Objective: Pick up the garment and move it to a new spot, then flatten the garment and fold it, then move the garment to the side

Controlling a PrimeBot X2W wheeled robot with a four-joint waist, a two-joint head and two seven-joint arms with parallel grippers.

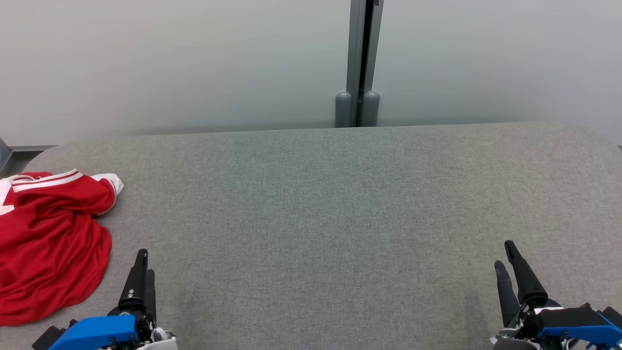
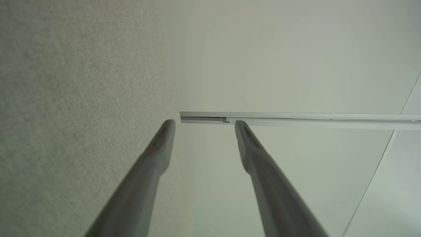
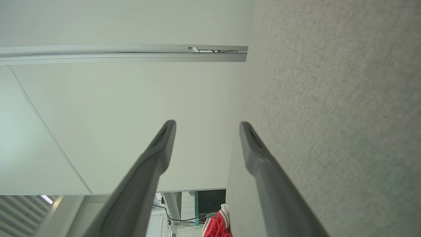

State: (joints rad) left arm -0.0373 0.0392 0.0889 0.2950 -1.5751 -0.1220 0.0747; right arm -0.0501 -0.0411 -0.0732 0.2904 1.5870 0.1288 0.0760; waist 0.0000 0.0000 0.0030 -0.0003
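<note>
Grey table: left tool, right tool low at near corners, fingers forward, both released; garment left.

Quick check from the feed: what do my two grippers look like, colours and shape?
The left gripper and right gripper match: two long, slim, dark jaws tapering to rounded tips, each with a shallow slot near the tip in the wrist views. Each sits on a bright blue housing with black and pale parts beneath. Two small pale dots mark the left one's base.
</note>
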